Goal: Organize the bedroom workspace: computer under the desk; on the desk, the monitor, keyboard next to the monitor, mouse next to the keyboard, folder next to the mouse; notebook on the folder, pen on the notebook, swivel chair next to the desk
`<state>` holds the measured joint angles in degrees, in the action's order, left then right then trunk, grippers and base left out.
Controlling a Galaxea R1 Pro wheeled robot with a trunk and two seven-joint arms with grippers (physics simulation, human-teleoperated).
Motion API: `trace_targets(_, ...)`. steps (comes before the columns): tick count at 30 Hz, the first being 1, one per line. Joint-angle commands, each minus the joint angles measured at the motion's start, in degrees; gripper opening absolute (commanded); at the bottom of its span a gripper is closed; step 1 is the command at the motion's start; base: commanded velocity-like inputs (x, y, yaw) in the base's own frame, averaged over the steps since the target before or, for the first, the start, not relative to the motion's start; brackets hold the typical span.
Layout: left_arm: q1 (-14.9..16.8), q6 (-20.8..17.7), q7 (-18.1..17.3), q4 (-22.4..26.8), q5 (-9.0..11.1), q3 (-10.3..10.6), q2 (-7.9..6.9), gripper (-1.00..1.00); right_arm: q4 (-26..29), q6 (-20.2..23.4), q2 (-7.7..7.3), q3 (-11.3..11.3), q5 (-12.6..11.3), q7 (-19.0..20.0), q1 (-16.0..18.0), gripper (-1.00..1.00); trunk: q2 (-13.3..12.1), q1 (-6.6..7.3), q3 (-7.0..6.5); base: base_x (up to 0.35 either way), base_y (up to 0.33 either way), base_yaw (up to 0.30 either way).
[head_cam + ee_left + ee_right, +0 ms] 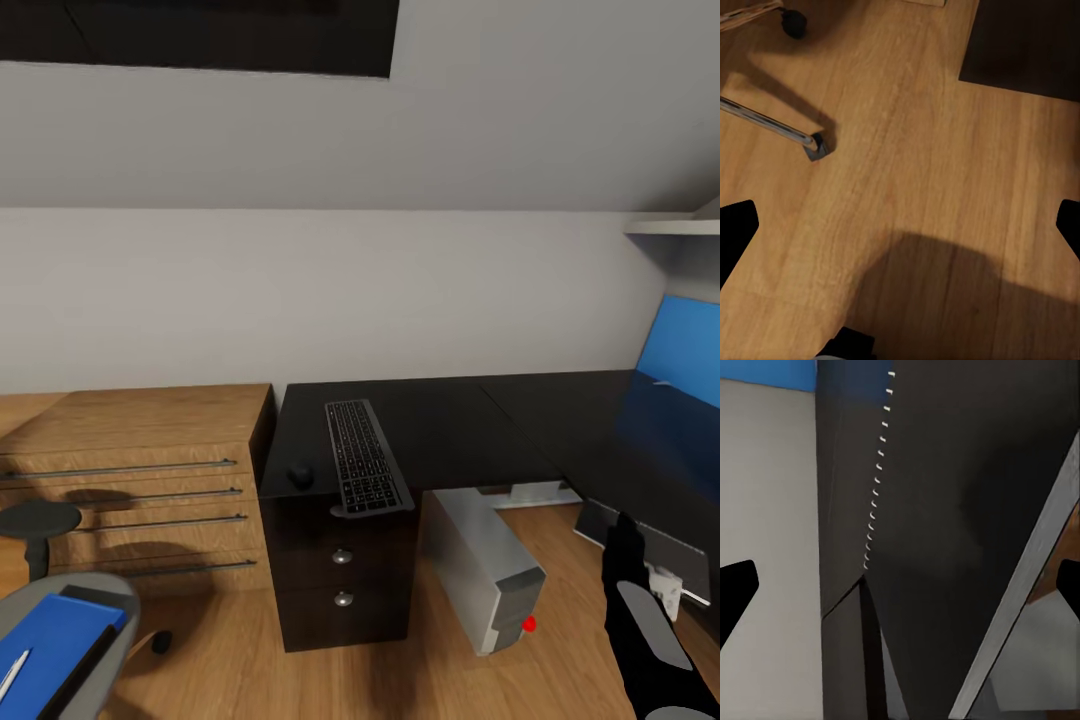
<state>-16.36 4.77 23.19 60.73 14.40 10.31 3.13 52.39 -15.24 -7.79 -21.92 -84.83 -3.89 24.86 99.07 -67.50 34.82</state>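
On the black desk (470, 420), the keyboard (364, 470) lies near the left edge, with the mouse (300, 477) just left of it. Under the desk stands the computer (490, 570). At near left, the folder (55, 650) and pen (14, 672) rest on the swivel chair (115, 610). Both grippers, left (900, 225) and right (900, 585), are spread wide, holding nothing.

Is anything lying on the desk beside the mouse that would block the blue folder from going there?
Nothing visible does. The mouse sits near the desk's left front corner, the keyboard on its right. The folder lies on the chair, lower left.
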Motion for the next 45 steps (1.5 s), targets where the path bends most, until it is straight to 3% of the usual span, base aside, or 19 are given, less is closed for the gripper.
trace_targets(1,0.01,0.33,0.26,0.03,0.61,0.15,-0.01,1.00,0.08,-0.22,0.00,0.09,-0.43,-0.16,0.04,1.00,0.44,-0.23,0.23,0.000,0.000,0.000)
trace_targets(4,0.01,0.33,0.31,0.05,0.62,0.15,0.01,1.00,0.08,-0.21,-0.02,0.10,-0.43,-0.19,0.03,1.00,1.64,-0.88,0.77,0.000,0.000,0.000)
trace_targets(16,0.01,0.33,0.21,0.06,0.65,0.15,0.04,1.00,0.08,-0.22,0.04,0.08,-0.43,-0.17,0.02,1.00,1.64,-0.88,0.77,0.000,0.000,0.000)
trace_targets(22,0.01,0.33,0.20,0.07,0.63,0.15,0.05,1.00,0.08,-0.19,0.04,0.06,-0.43,-0.19,0.02,1.00,4.05,-2.20,1.85,0.000,0.000,0.000)
trace_targets(30,0.01,0.33,0.11,0.04,0.63,0.22,0.05,1.00,0.07,-0.15,0.05,0.11,-0.43,-0.22,0.03,1.00,4.05,-2.20,1.85,0.000,0.000,0.000)
trace_targets(31,0.01,0.33,0.10,0.04,0.63,0.23,0.04,1.00,0.08,-0.07,0.05,0.12,-0.44,-0.29,0.02,-1.00,4.05,-2.20,1.85,0.000,0.000,0.000)
trace_targets(45,0.00,0.33,0.10,0.04,0.63,0.21,0.04,1.00,0.09,-0.01,0.05,0.12,-0.43,-0.86,0.02,-1.00,4.05,-2.20,1.85,0.000,0.000,0.000)
